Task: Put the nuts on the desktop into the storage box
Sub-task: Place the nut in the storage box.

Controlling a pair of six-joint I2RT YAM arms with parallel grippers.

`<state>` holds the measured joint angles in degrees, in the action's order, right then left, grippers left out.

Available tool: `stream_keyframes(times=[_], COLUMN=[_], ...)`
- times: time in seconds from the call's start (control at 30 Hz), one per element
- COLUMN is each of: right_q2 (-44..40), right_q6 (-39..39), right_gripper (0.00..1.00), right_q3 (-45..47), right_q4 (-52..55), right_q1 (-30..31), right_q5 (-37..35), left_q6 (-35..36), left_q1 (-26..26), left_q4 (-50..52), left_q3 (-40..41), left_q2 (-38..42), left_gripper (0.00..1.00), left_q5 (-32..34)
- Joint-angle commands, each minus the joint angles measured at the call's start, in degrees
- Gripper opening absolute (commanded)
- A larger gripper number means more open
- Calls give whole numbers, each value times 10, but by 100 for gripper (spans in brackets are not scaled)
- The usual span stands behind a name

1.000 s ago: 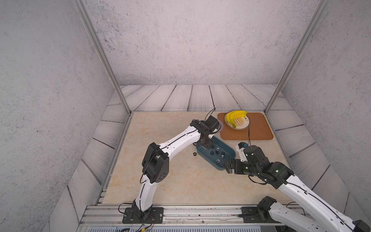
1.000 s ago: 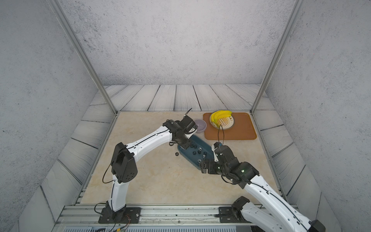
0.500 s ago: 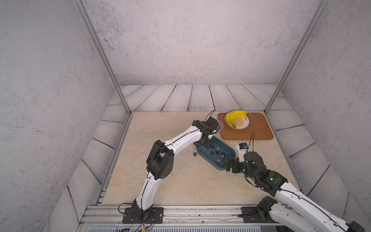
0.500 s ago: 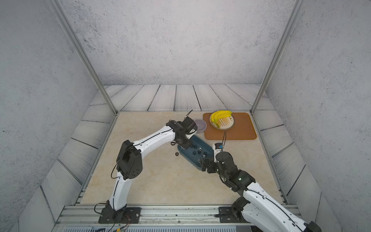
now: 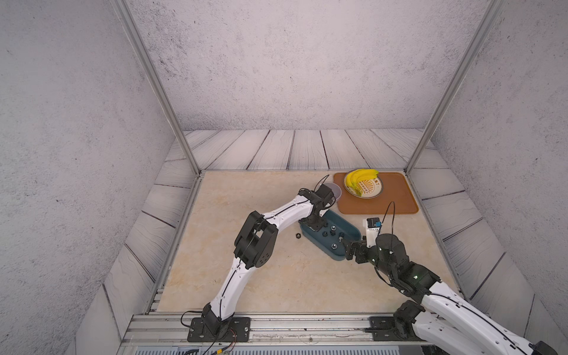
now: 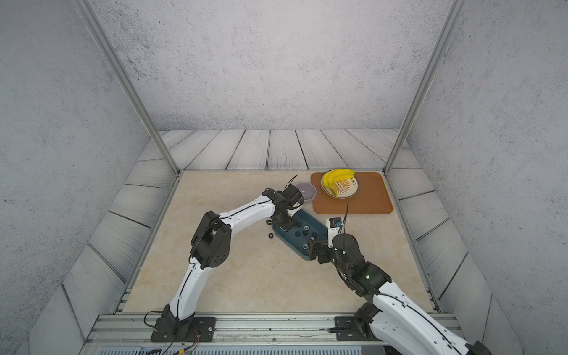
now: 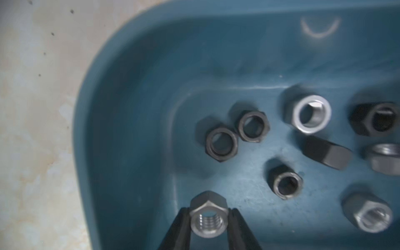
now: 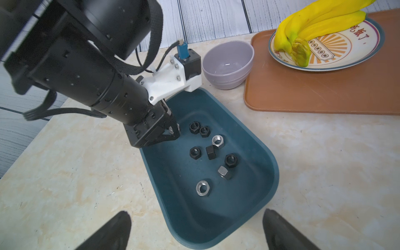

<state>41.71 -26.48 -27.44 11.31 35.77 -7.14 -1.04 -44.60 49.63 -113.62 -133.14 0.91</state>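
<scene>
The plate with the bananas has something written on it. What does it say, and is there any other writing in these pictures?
"吃飯了" (my best reading): on the plate, beside the bananas.
Small characters in the plate's sunburst banner: too small to read.
Label on the white camera mount: too blurred to read.
Storage box: only a moulded curved mark, no letters.

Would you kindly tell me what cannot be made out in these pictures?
Top views: held nut hidden beneath the left gripper's wrist; nuts in the box too small to count.
Left wrist view: the box's nuts are blurred, one cut off by the frame edge.
Right wrist view: loose nut on the desktop hidden behind the left arm; right gripper's fingers cut off by the frame edge.
</scene>
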Motion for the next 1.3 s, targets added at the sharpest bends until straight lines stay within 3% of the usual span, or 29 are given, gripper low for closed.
stream_keyframes(times=[0.0, 0.33, 0.7, 1.27], right_q2=[-9, -33, -39, -41], right_q6=[2, -6, -13, -5], right_gripper=[99, 99, 99, 99], right_q3=[1, 10, 4, -8], right_q4=[6, 21, 37, 50], right_q1=[0, 0, 0, 1], right_q5=[-9, -5, -5, 14], left_q6=[2, 8, 1, -29], left_q1=[4, 5, 5, 1], left_q4=[-24, -59, -34, -66], left_q3=[-10, -1, -21, 33], left_q2=[-12, -28, -34, 108], left_gripper=[32, 33, 45, 50], left_q5=[16, 32, 48, 18])
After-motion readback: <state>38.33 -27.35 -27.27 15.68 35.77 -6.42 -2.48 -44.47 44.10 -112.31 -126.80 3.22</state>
